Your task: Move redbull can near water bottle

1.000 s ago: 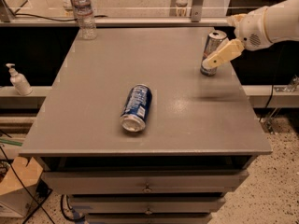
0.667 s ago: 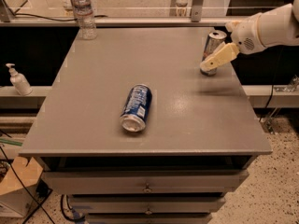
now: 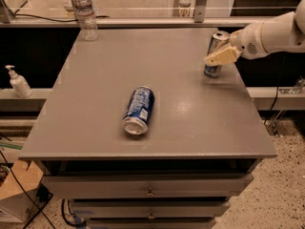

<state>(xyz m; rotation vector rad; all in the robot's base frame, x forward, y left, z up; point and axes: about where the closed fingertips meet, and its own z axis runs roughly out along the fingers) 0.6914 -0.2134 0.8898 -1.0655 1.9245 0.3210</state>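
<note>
Gripper (image 3: pixel 218 56) at upright redbull can (image 3: pixel 217 41), grip cannot tell; water bottle (image 3: pixel 85 11) well apart, across the table to view-left.

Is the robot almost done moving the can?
Not yet. Nothing is finished: the redbull can stands at the right side of the table, far from the water bottle at the back left corner. The gripper is at the can. Carrying it across is left.
</note>
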